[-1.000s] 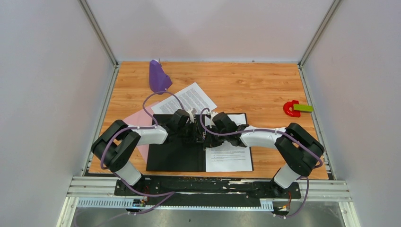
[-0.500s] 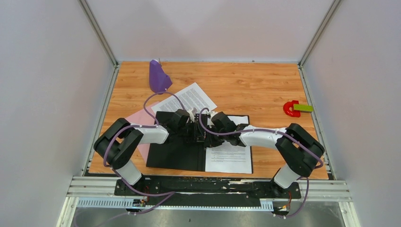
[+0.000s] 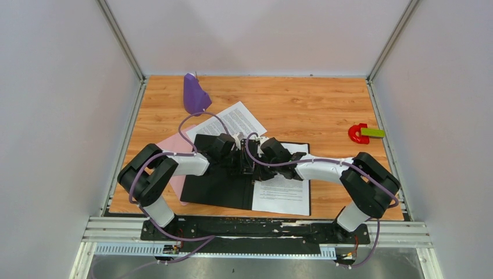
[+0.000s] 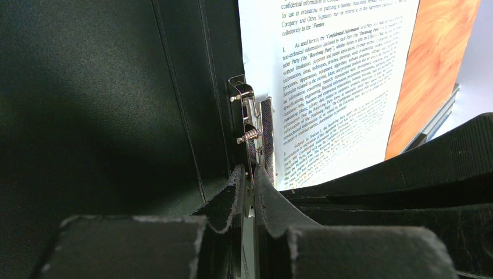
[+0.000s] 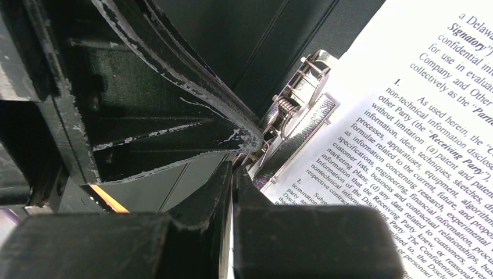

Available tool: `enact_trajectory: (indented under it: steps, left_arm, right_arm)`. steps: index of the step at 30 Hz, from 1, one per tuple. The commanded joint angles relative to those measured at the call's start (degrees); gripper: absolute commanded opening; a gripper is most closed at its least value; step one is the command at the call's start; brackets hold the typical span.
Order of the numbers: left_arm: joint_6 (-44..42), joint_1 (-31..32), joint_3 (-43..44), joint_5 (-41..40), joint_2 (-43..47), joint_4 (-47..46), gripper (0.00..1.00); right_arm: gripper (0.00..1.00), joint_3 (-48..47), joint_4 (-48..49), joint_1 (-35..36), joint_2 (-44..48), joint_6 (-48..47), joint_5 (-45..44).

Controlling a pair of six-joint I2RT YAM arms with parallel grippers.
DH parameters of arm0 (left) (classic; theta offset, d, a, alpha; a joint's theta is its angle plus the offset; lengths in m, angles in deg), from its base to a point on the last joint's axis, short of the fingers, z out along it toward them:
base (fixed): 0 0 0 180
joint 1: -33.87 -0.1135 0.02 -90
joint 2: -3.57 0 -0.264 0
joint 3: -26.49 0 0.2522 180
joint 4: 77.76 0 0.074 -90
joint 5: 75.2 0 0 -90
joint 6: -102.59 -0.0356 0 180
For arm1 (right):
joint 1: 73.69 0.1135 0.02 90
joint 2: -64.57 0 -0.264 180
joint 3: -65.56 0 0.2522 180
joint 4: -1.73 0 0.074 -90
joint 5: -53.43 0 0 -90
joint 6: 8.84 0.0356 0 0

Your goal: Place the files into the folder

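Note:
The folder [image 3: 215, 189] lies open at the table's middle, black inside up. One file [image 3: 282, 192] lies in its right half. The other file [image 3: 232, 121] lies on the table behind the folder, partly under my left arm. My left gripper [image 3: 241, 160] and right gripper [image 3: 254, 164] meet at the metal clip on the spine. In the left wrist view my gripper [image 4: 249, 174] is shut on the thin metal lever of the clip [image 4: 253, 125], beside the file [image 4: 331, 75]. In the right wrist view my gripper [image 5: 232, 171] is shut on a thin metal part of the clip [image 5: 296, 116].
A pink sheet [image 3: 174, 151] lies under the folder's left side. A purple object [image 3: 195, 94] stands at the back left. A red piece [image 3: 356, 135] with a green block [image 3: 373, 132] sits at the right edge.
The folder has turned slightly, its far left corner now farther back. Both grippers stay together at the clip and have shifted a little with it.

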Motion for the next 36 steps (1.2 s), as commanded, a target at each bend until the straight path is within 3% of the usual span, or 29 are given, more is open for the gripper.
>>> enact_trajectory:
  steps: [1, 5, 12, 14, 17, 36]
  left_arm:
    - [-4.74, 0.22, -3.17, -10.97, -4.05, 13.61, 0.0]
    - [-6.01, 0.31, -1.94, -9.92, -2.86, 15.06, 0.08]
    - [-7.72, 0.31, -1.19, -12.19, -2.98, 18.07, 0.1]
    - [-8.18, 0.35, -1.19, -13.55, -2.97, 18.99, 0.07]
    - [-8.59, 0.44, -1.34, -15.13, -3.27, 19.69, 0.0]
    - [-6.38, 0.48, -2.3, -9.74, -5.33, 14.47, 0.0]
  right_arm:
    - [0.0, 4.16, -8.41, -0.46, -4.27, -1.9, -5.39]
    - [0.0, 5.07, -8.46, -0.42, -5.3, -1.81, -7.23]
    - [0.0, 2.94, -10.72, -0.44, -5.01, -2.63, -9.49]
    - [0.0, 2.42, -11.02, -0.46, -4.42, -2.61, -8.52]
    - [0.08, 2.25, -11.4, -0.45, -2.05, -1.88, -7.24]
    - [0.05, 1.29, -7.6, -0.87, 0.82, -1.32, -2.57]
